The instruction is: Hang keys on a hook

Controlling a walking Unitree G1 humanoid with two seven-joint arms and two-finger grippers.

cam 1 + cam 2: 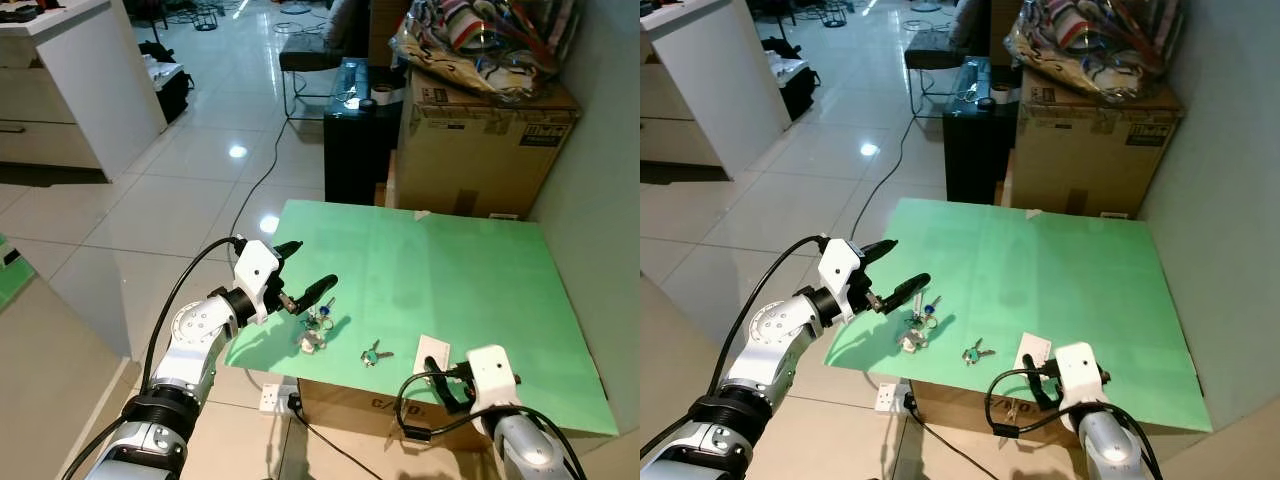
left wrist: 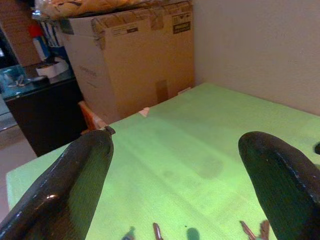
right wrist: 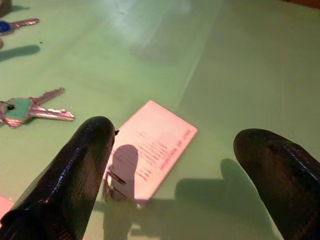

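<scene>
Up front, a flat green tabletop (image 1: 470, 290) sits on a cardboard base, with a large brown cardboard box (image 1: 480, 150) behind it and a black cabinet (image 1: 355, 140) to the box's left. The left gripper (image 1: 298, 268) hovers above the near left part of the green surface, its two long black fingers (image 2: 75, 185) spread wide with nothing between them. Just beneath and beside its lower finger lies a bunch of silver keys with a blue tag (image 1: 316, 322), resting on the tabletop near the left edge. A second small pair of silver keys with a green head (image 1: 374, 353) lies a little to the right, apart from the first bunch. Near the front edge sits a white rectangular card with printed lines (image 3: 152, 150). The right gripper (image 3: 192, 165) hangs just over that card, fingers held wide apart and empty, casting shadows on the green surface. A white power socket (image 1: 274, 398) lies on the tiled floor below the table.
</scene>
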